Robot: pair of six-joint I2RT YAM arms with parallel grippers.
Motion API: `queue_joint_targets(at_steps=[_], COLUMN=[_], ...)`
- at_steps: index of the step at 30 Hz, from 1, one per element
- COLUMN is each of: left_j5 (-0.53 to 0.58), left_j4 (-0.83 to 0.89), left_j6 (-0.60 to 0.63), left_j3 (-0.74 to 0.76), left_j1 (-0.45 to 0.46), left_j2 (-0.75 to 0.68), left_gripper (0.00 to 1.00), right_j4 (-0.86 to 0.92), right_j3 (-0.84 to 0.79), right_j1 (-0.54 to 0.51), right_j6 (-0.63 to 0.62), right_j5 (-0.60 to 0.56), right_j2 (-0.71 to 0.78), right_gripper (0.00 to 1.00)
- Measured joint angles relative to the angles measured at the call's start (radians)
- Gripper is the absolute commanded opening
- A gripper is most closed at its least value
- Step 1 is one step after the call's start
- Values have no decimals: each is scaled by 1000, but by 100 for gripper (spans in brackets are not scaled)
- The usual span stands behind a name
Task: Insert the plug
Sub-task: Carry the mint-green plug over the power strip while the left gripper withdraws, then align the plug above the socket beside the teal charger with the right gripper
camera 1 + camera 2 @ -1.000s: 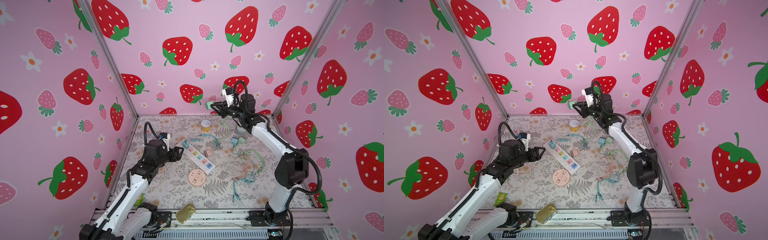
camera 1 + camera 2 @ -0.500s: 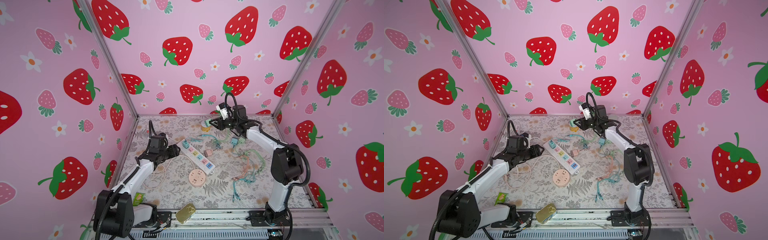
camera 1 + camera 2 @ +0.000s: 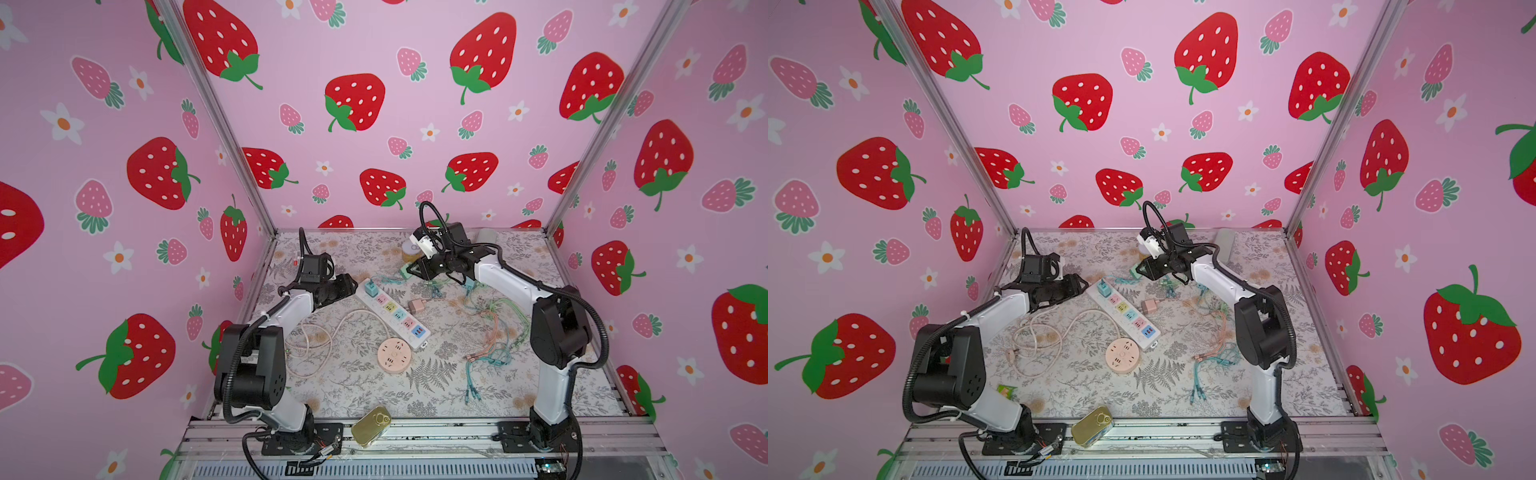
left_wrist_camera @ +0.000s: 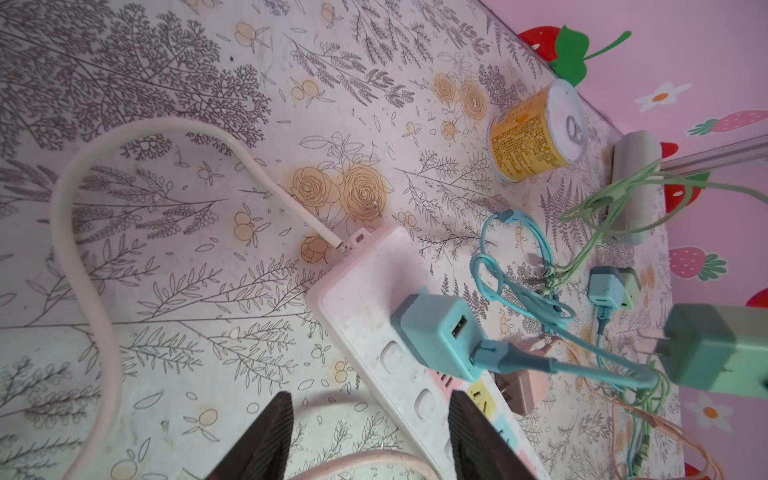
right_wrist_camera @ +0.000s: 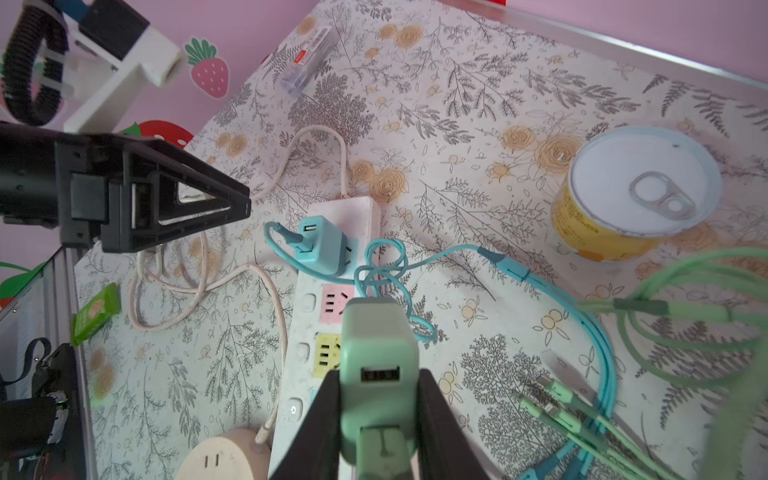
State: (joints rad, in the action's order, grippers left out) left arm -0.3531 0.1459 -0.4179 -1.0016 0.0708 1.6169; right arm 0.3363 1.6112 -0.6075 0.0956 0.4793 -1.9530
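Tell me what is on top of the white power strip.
A blue charger is plugged into the end socket of the power strip, a teal cable in one port; its prongs are hidden. The other sockets are bare.

power strip [image 5: 301, 328] end socket filled by blue charger [image 5: 318, 245], next pink socket [image 5: 334, 303] bare, blue cable [image 5: 505, 262] looped alongside

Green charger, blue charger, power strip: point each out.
green charger [image 5: 378, 336]: right wrist view, face above USB port.
blue charger [image 5: 322, 245]: right wrist view, middle of body.
power strip [image 3: 390, 308]: a top view, yellow socket.
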Motion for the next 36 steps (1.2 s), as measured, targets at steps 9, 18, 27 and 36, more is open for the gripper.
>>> queue_joint_targets(at_steps=[9,18,27,36], left_j5=[-51,-47,-21,-13], left_j4=[-4,27,69,88], left_j6=[31,32,43,54], left_j3=[-79,-122,-144,-176], left_j1=[0,0,0,0], left_j2=[127,193,225,273], left_gripper=[56,47,42,36], right_j4=[78,101,101,102], right_j3=[0,0,-1,-2], right_j1=[-29,-82,-113,-146], right_j6=[-27,-42,-41,-41], right_j5=[-78,-105,-102,-115], right_j2=[0,0,-1,-35], right_gripper=[11,11,11,11])
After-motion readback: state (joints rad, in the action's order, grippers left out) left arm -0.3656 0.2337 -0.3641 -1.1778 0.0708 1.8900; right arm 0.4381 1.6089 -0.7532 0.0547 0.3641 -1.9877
